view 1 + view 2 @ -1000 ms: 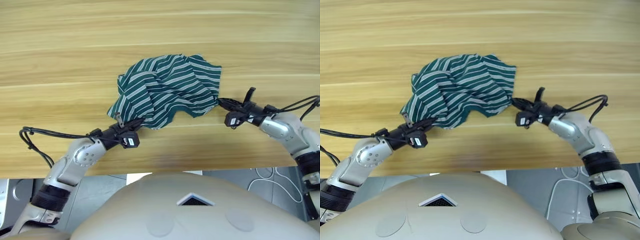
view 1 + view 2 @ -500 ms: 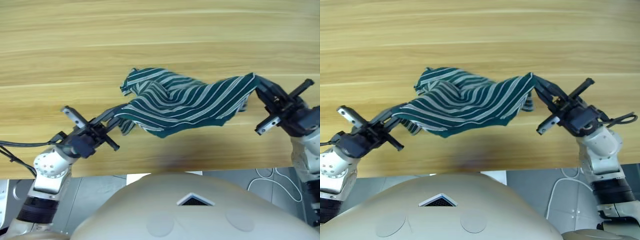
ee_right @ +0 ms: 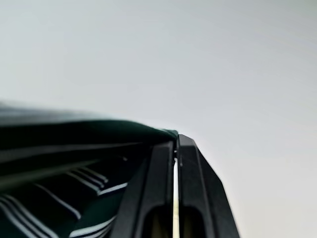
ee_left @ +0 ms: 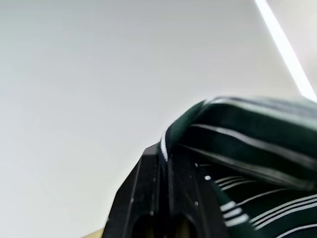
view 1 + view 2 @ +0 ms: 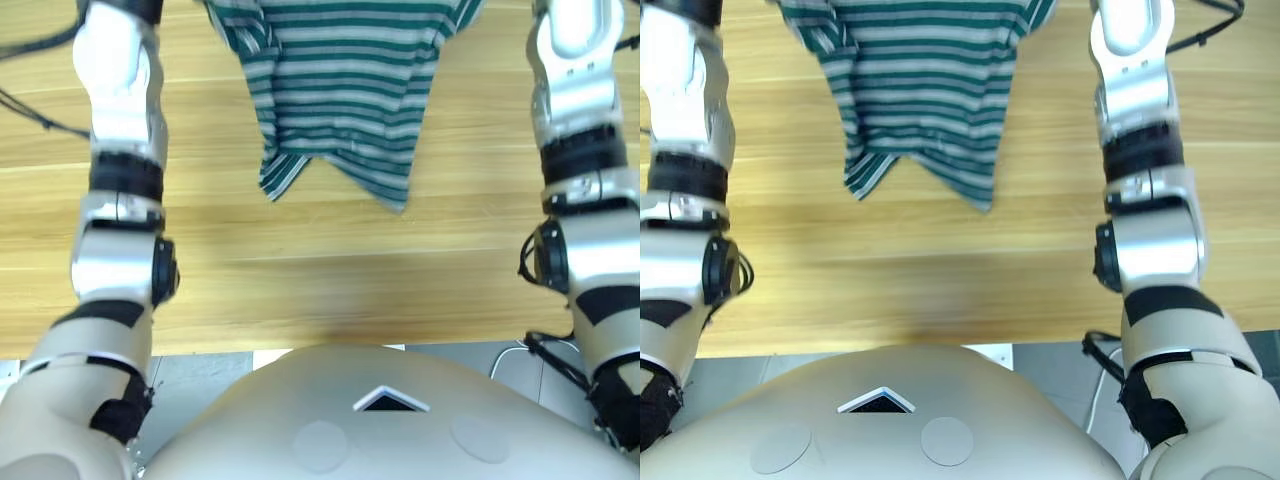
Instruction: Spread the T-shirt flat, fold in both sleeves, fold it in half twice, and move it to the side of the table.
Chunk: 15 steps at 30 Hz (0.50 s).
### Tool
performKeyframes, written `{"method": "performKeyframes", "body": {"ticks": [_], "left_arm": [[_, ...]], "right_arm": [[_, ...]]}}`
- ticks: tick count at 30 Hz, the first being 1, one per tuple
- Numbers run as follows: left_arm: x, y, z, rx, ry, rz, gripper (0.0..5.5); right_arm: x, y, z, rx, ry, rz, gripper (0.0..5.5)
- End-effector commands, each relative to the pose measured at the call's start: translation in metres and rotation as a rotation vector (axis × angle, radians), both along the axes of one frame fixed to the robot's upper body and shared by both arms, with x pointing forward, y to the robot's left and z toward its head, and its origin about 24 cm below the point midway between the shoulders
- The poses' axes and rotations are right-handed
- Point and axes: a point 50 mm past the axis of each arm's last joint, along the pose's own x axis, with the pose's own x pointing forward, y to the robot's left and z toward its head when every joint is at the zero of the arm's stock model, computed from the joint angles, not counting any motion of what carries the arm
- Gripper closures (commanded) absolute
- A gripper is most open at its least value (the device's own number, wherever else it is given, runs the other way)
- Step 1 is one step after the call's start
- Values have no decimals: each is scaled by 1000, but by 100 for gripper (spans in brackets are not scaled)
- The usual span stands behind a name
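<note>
— Where's the shirt (image 5: pixel 340 90)?

— Hanging over the worktop (image 5: pixel 300 280), spread wide between the two arms. Its top edge runs out of the head views. The cloth, dark green with pale stripes, drops over the worktop's middle. The lower edge ends in two uneven points, one on the left and one a little lower on the right.

— Does it touch the worktop?

— I can't tell from these views.

— And the claws?

— The left claw (image 4: pixel 166 158) is clenched on the shirt, with a fold of cloth running in between its black fingers. The right claw (image 3: pixel 176 148) is clenched too. Its fingers are nearly together, and the shirt's edge is pinched right at their tips.

— The arms?

— Both are held high above the worktop, one on each side of the shirt and well apart. The cloth hangs as a flat sheet between them, and the worktop's near edge lies bare beneath.
</note>
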Motion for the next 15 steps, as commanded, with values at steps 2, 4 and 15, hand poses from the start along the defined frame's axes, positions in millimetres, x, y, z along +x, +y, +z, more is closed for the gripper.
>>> {"method": "performKeyframes", "body": {"ticks": [2,4,15], "left_arm": [[19,-11,147,-77,-241,477,549],[27,7,108,-61,-126,510,549],[-72,5,-174,507,506,-504,549]], "right_arm": [[3,-9,121,126,-452,-603,550],[12,-11,89,48,-330,-548,550],[-59,-39,-139,-344,335,374,550]]}}
